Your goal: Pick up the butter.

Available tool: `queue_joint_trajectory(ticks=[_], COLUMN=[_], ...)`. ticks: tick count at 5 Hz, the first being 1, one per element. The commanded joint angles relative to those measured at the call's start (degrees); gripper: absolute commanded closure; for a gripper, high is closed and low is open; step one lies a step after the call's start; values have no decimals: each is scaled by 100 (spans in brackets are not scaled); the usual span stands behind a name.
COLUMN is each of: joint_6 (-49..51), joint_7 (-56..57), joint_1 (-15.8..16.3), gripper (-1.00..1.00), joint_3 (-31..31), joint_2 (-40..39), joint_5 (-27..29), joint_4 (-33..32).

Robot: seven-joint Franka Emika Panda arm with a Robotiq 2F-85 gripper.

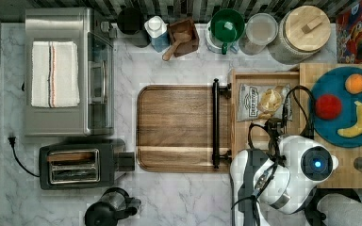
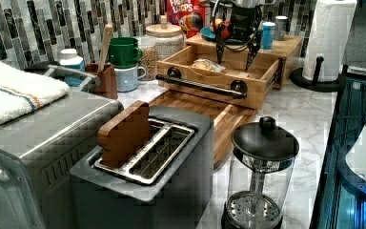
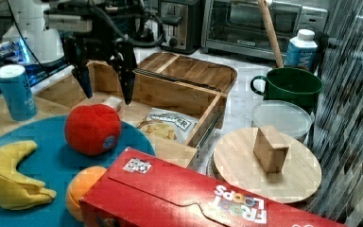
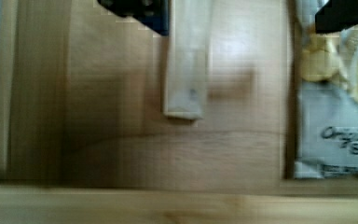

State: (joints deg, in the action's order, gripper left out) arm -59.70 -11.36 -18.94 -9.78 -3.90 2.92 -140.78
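So far you've only lined up: your gripper (image 3: 105,89) hangs released above the butter (image 4: 186,60) in the drawer (image 3: 168,97); descent, grasp and lift remain.

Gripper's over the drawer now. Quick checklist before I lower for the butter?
1. Gripper open: ok, fingers spread.
2. Butter below the wrist: ok, lying flat on the drawer floor.
3. Butter between the fingers: ok, but closer to one finger.
4. Chip bag apart from the butter: ok, bare wood between them.
5. Drawer pulled open: ok.
6. Gripper above the butter, not touching: ok.
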Motion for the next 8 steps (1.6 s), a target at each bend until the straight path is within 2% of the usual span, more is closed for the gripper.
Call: queue_joint_trajectory(ticks=[1, 2, 3, 4, 5, 6, 7, 8], joint_6=[-612, -1022, -891, -722, -1073, -851, -180, 725], joint_7=[862, 1034, 749, 984, 862, 864, 1005, 1451], joint_1=[-247, -219, -176, -245, -152, -119, -136, -298], gripper=[-100, 56, 100, 100, 100, 100, 100, 100], joint_3=[-64, -17, -30, 149, 234, 234, 219, 245], joint_2=[-308, -321, -254, -369, -487, -390, -65, 8], joint_5=[407, 660, 416, 793, 882, 734, 607, 846], joint_4=[-86, -248, -226, -70, -139, -20, 285, 956])
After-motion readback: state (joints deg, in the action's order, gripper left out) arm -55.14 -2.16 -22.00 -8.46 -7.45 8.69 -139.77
